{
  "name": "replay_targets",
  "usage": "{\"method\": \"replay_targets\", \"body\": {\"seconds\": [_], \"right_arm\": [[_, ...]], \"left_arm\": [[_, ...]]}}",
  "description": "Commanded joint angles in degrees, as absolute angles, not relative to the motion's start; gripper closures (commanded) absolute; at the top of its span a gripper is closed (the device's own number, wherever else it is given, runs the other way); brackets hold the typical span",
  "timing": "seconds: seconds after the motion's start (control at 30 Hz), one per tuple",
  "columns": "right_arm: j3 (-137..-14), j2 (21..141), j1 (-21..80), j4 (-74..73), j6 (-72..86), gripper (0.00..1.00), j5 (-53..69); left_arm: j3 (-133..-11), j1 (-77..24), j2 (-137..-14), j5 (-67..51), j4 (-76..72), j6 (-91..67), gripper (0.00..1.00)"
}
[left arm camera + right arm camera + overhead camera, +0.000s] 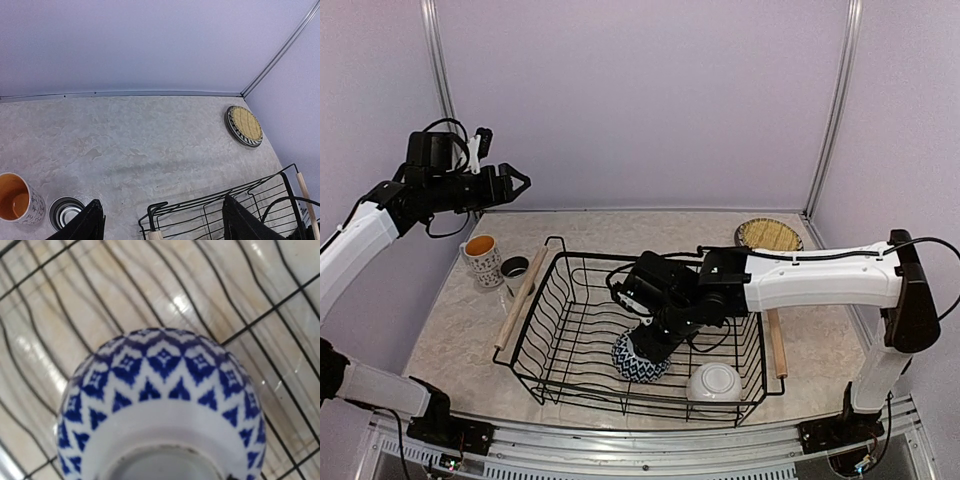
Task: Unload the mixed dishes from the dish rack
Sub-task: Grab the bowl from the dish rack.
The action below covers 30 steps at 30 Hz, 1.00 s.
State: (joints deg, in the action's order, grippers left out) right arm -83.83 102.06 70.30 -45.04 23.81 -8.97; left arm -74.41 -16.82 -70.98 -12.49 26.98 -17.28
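Marbled table [450, 345]: blue-patterned bowl [638, 364] upturned in dish rack [534, 310], just beneath right claw [655, 342], grip unclear; left claw [520, 185] released, aloft.

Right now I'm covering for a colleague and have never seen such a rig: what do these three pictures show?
Two robot arms stand at a table. The wide picture comes from a camera above and behind them; the other two come from cameras on the wrists. The left end effector hangs open and empty. The right end effector is down in the black wire dish rack at the blue-patterned bowl, which fills its wrist picture; whether it grips is unclear. A white bowl lies upside down in the rack. Outside stand a tall cup with orange inside, a smaller cup and a woven mat on a striped plate.
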Motion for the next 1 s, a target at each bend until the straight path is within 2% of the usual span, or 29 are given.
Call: {"method": "replay_targets", "body": {"seconds": [0.0, 0.33, 0.63, 0.97], "right_arm": [[-80.65, 99.09, 69.31, -37.80, 28.12, 0.77, -13.01], [-69.55, 91.03, 66.91, -26.08, 32.26, 0.77, -17.50], [-61.45, 84.08, 65.79, -14.85, 32.40, 0.78, -19.91], [-59.33, 79.96, 65.64, -9.73, 29.70, 0.80, -24.01]], "left_arm": [[-74.36, -17.29, -68.82, -13.67, 26.32, -16.84, 0.23], [-79.09, -24.10, -69.98, -19.23, 31.66, -17.52, 0.20], [-74.67, -27.27, -71.95, -37.48, 24.71, -38.51, 0.20], [-72.49, -34.78, -79.43, -38.45, 21.09, -45.27, 0.19]]}}
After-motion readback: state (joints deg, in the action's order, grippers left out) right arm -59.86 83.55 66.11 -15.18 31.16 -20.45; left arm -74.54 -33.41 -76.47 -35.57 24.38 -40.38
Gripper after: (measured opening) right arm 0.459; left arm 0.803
